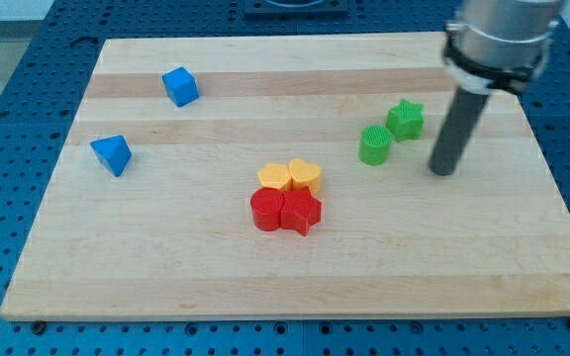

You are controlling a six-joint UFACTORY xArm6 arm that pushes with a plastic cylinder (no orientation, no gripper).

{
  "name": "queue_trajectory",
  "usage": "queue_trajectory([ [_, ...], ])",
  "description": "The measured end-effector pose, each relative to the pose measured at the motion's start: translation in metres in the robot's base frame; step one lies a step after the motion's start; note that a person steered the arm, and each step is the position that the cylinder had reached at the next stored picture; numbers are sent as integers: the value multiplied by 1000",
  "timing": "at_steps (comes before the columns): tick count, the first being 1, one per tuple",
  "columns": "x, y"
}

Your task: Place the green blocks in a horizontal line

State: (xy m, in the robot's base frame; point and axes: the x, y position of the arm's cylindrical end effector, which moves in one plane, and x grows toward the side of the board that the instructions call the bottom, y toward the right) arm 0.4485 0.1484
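Note:
A green star block (405,120) sits at the board's upper right. A green cylinder block (374,144) lies just below and left of it, touching or nearly touching it. My tip (444,170) rests on the board to the right of both green blocks, slightly below the cylinder's level and clear of them. The dark rod rises from it toward the view's top right.
A blue cube (180,86) and a blue triangular block (112,154) lie at the left. Two yellow blocks (291,176) and two red blocks (285,211) cluster at the centre. The wooden board (285,277) rests on a blue perforated table.

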Motion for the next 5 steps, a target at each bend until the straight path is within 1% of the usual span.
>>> queue_trajectory([
  [2, -67, -99],
  [3, -69, -112],
  [4, -52, -104],
  [5, -40, -78],
])
